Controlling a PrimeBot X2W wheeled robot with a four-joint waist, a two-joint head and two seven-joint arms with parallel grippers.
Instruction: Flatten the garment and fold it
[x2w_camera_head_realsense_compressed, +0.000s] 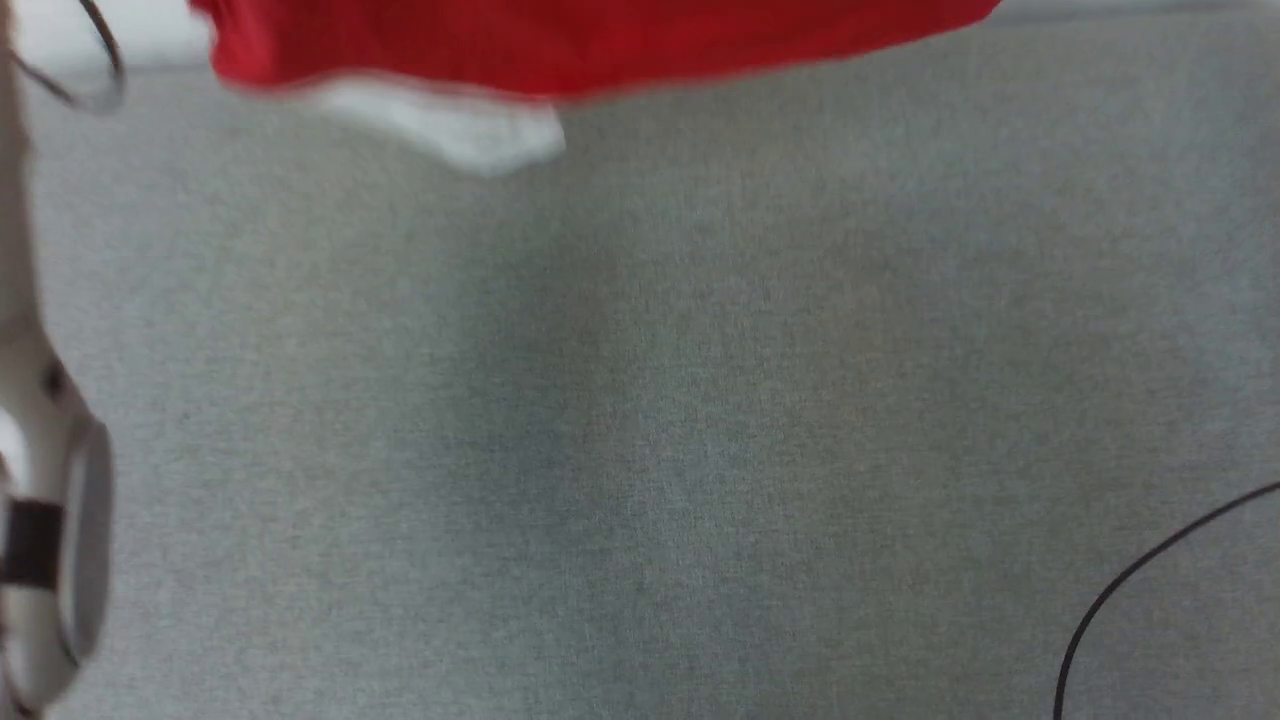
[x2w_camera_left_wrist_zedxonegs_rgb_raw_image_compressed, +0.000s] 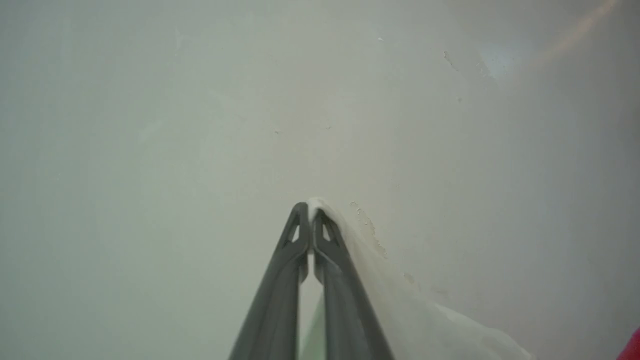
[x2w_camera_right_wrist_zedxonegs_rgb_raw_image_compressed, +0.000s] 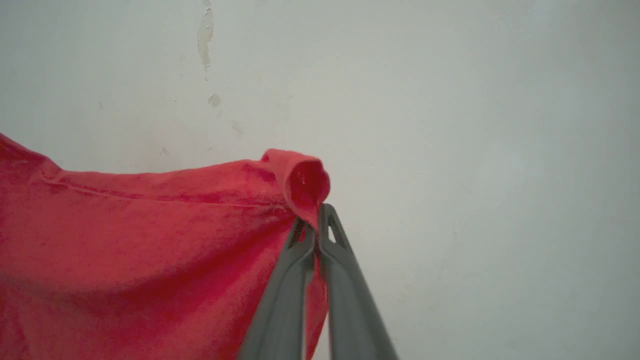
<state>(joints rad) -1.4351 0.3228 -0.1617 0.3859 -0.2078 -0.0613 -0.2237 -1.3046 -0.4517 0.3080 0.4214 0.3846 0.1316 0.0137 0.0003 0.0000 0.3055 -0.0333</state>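
Note:
The garment (x2w_camera_head_realsense_compressed: 560, 45) hangs across the top of the head view, red cloth with a white sleeve (x2w_camera_head_realsense_compressed: 450, 125) drooping below it, blurred. In the left wrist view my left gripper (x2w_camera_left_wrist_zedxonegs_rgb_raw_image_compressed: 311, 210) is shut on white fabric of the garment (x2w_camera_left_wrist_zedxonegs_rgb_raw_image_compressed: 400, 305), which trails down to the right of the fingers. Over in the right wrist view my right gripper (x2w_camera_right_wrist_zedxonegs_rgb_raw_image_compressed: 315, 220) is shut on a rolled red edge of the garment (x2w_camera_right_wrist_zedxonegs_rgb_raw_image_compressed: 150, 225), and the cloth spreads out to the left of the fingers.
A grey fabric-covered table (x2w_camera_head_realsense_compressed: 700, 420) lies below the hanging cloth. My pale left forearm (x2w_camera_head_realsense_compressed: 45, 470) runs along the left edge. A black cable (x2w_camera_head_realsense_compressed: 1130, 580) curves in at the lower right. A pale wall (x2w_camera_right_wrist_zedxonegs_rgb_raw_image_compressed: 475, 125) with chipped paint stands behind both grippers.

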